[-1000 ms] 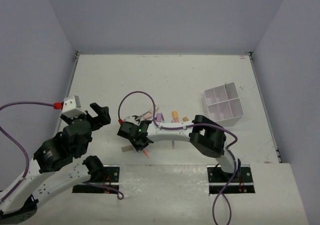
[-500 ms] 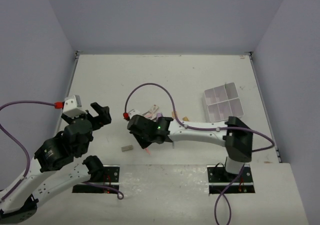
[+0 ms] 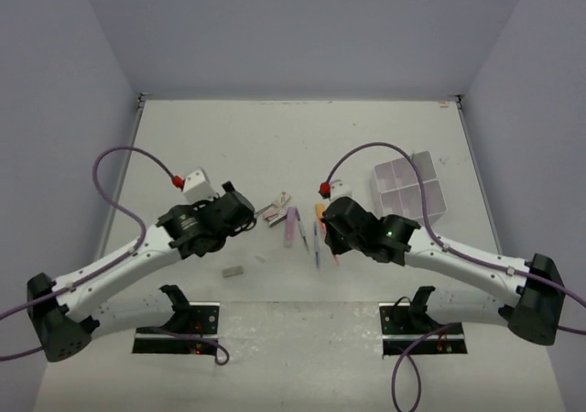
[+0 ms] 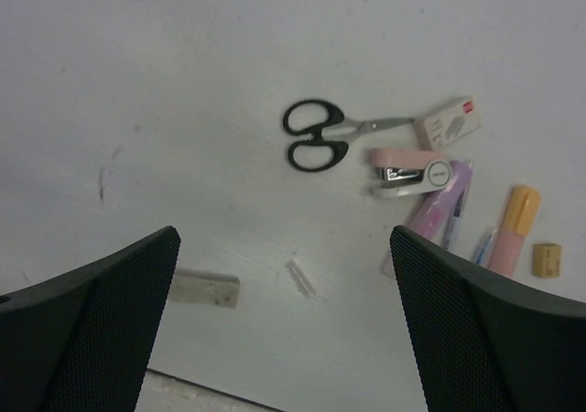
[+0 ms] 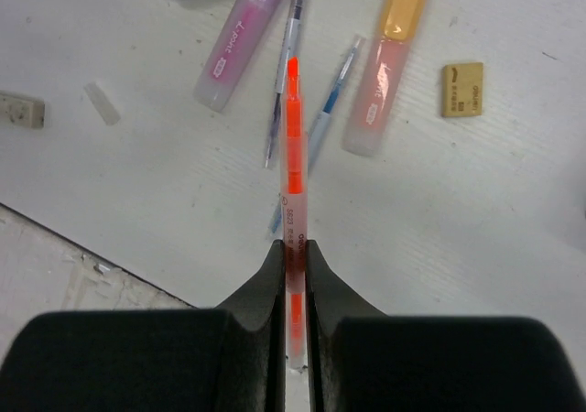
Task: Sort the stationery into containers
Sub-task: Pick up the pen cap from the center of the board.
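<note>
Stationery lies in a loose cluster at the middle of the white table (image 3: 275, 137), between the two arms. The cluster includes black-handled scissors (image 4: 316, 142), a purple marker (image 5: 240, 41), an orange marker (image 5: 389, 50), two thin pens (image 5: 316, 128), a tan block eraser (image 5: 462, 89) and, set apart nearer the arm bases, a grey block eraser (image 4: 201, 288). The right gripper (image 5: 293, 252) has its fingers pressed together on a thin orange-red pen (image 5: 291, 156), which is clear of the table and hangs above the other pens. The grip sits toward the rear of the barrel, and the pen lies crosswise to the fingers. Judged from this, the hold keeps the long item across the fingers, so that it would be lowered lying flat. The white square plastic tray (image 3: 409, 188), divided into compartments, stands to the right of the cluster and well apart from it. No stationery shows in it from above, so sorting appears to be at an early stage and the carry to the tray is not yet done. The left gripper (image 4: 282, 243) is spread wide and holds nothing. It hovers over bare table with the scissors ahead of it and the grey block eraser beside its left finger. This placement probably stages the next pick without crossing the right arm's route to the tray.
</note>
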Controlling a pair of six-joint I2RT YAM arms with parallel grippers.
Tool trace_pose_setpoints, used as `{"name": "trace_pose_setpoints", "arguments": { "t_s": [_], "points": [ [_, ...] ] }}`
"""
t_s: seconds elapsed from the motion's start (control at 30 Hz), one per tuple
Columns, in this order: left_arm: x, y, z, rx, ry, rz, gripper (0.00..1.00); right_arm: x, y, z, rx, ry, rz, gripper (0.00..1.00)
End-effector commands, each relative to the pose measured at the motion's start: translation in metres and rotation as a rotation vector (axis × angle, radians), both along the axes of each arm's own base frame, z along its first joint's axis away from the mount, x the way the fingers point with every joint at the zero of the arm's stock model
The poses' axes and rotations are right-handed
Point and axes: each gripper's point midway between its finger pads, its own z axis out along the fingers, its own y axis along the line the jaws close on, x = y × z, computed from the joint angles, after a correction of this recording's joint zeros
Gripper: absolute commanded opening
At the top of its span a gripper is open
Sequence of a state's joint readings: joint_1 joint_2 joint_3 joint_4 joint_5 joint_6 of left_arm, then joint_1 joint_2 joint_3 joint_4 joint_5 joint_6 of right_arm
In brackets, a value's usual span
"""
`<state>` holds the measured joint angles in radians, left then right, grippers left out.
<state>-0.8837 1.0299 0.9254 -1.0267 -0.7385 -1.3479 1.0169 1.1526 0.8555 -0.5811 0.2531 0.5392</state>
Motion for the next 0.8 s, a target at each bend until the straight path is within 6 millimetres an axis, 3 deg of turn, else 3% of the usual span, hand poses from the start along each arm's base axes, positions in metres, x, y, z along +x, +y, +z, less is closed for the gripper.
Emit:
{"name": "trace_pose_setpoints", "arguments": {
  "t_s": [0.0,0.13,0.23,0.43,0.53,0.77],
  "points": [
    [-0.013,-0.039,-0.04,-0.116,0.231,0.091,0.98,0.008,-0.019,0.014,0.072,-0.061,-0.073,0.0],
    [-0.022,-0.067,-0.072,-0.126,0.356,0.06,0.96,0.009,-0.036,0.016,0.105,-0.079,-0.113,0.0],
    [-0.026,-0.076,-0.078,-0.149,0.368,0.078,0.94,0.006,-0.042,0.015,0.121,-0.085,-0.121,0.0],
    [-0.031,-0.088,-0.098,-0.17,0.427,0.096,0.84,0.003,-0.042,0.015,0.137,-0.081,-0.113,0.0],
    [-0.03,-0.092,-0.107,-0.187,0.431,0.102,0.71,0.002,-0.042,0.017,0.149,-0.085,-0.107,0.0],
    [-0.031,-0.091,-0.118,-0.172,0.441,0.13,0.7,-0.001,-0.037,0.018,0.175,-0.082,-0.082,0.0]
  ]
}}
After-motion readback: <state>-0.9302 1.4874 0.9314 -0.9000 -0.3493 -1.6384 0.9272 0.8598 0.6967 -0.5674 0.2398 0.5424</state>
